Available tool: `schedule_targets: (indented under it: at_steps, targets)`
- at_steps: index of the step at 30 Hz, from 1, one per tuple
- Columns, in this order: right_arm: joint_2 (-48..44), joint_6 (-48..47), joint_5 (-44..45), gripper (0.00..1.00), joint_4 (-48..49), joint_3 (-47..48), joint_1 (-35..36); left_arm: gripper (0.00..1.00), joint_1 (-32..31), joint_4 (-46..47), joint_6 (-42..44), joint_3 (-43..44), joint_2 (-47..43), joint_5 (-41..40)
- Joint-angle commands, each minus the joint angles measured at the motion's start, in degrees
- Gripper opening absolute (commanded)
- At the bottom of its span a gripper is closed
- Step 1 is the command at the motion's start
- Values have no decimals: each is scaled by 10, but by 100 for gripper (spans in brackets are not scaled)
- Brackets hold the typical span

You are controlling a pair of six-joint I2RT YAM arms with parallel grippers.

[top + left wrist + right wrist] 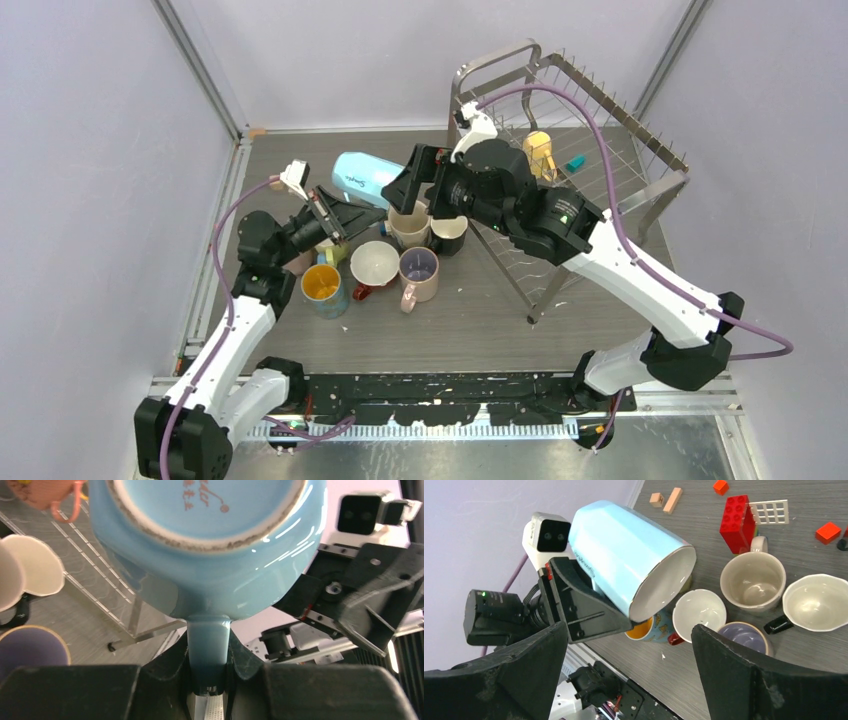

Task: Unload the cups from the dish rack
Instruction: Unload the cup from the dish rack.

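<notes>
My left gripper is shut on the handle of a light blue mug and holds it tilted on its side above the table; the mug also shows in the left wrist view and the right wrist view. My right gripper is open and empty, just right of that mug, its fingers wide apart. The silver wire dish rack stands at the back right with a mustard mug on it. A pink mug shows at the top left of the left wrist view.
Several mugs stand grouped on the table: a beige one, a white one with a black handle, a white one with a dark red handle, a pink one and a blue one with an orange inside. Red toy blocks lie behind them.
</notes>
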Motion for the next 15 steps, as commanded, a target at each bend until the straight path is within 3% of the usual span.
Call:
schedule_targets:
  at_steps: [1, 15]
  targets:
    - [11, 28, -4, 95, 58, 20, 1, 0, 3, 200, -70, 5, -12, 31]
    - [36, 74, -31, 61, 135, 17, 2, 0, -7, 262, -123, -32, -10, 27]
